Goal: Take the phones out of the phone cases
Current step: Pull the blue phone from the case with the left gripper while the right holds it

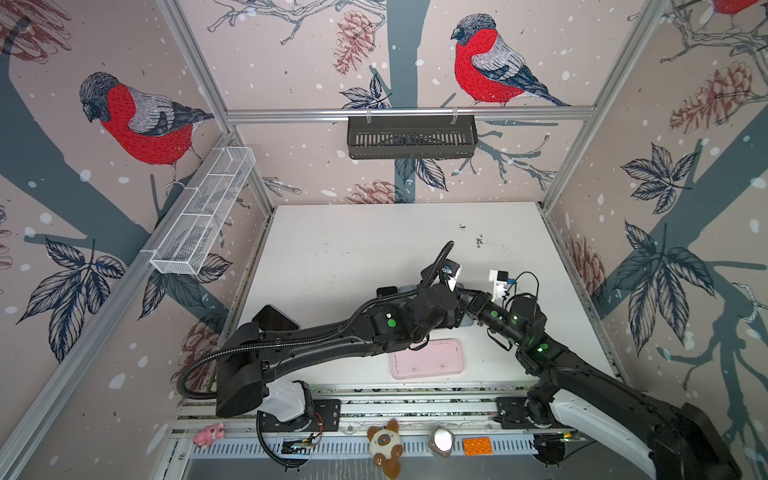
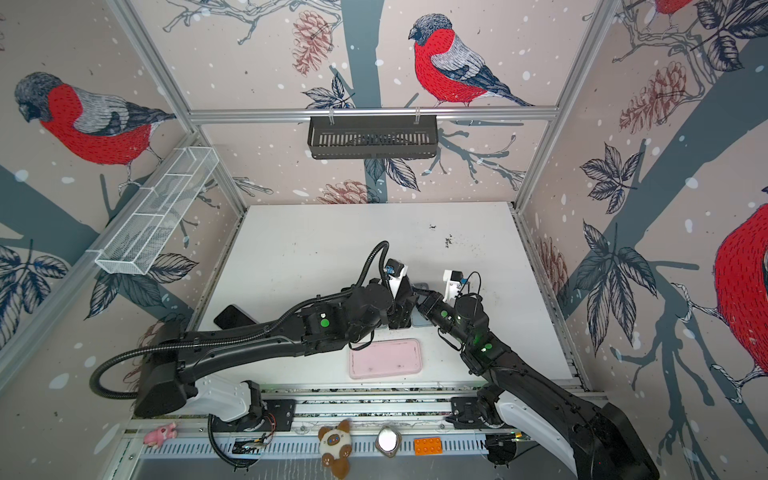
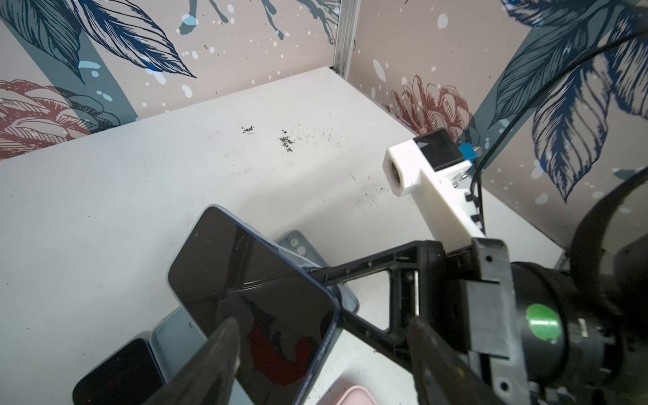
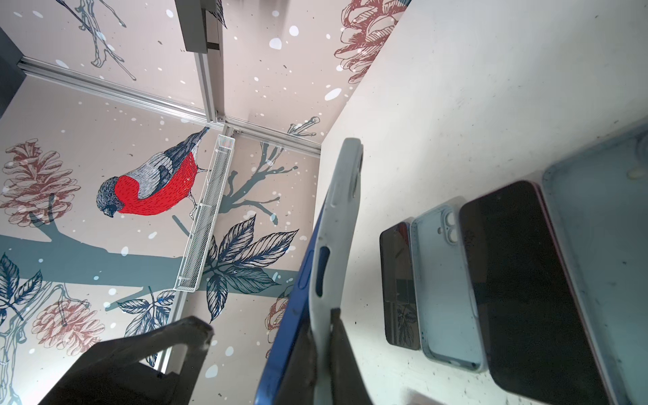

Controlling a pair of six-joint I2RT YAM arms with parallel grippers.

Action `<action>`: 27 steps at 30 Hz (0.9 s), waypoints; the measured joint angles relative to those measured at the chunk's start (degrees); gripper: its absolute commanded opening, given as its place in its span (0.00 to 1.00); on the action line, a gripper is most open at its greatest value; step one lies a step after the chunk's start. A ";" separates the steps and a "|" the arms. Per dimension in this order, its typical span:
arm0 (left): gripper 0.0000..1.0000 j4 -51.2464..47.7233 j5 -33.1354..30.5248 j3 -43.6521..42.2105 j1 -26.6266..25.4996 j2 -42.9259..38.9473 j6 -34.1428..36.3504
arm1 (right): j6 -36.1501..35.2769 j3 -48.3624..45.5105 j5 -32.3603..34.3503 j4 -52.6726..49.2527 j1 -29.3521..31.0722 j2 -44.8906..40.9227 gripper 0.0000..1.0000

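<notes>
The phone [image 3: 245, 280], judged half peeled from the grey case [image 4: 336, 228], is seen tilted, one corner between the parted jaws of the left gripper [image 3: 324, 322]. The case wall is pinched by the clenched right gripper [image 4: 321, 333]. Next, the phone must be clasped and drawn free.

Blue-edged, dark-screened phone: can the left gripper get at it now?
Probably yes: the blue-edged phone sits tilted between the open left gripper's fingers; the right gripper seems to pinch only the grey case.
</notes>
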 measured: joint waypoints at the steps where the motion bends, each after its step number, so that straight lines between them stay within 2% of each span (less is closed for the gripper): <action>1: 0.69 -0.72 -0.20 0.28 -0.04 0.57 0.57 | 0.00 -0.04 -0.04 0.00 0.00 -0.07 0.00; 13: 0.61 -4.81 -2.71 1.31 -0.07 3.85 1.38 | 0.00 -0.22 -0.24 -0.22 -0.13 -0.46 0.00; 19: 0.50 -7.34 -7.28 3.30 -0.28 6.19 0.57 | 0.00 -0.63 -0.24 -0.22 -0.17 -0.70 0.00; 22: 0.44 -8.28 -10.29 3.65 -0.22 6.51 0.09 | 0.00 -0.87 -0.26 -0.26 -0.17 -0.96 0.00; 27: 0.23 -8.98 -12.55 3.91 -0.24 7.41 0.31 | 0.00 -0.96 -0.50 -0.24 -0.15 -1.14 0.00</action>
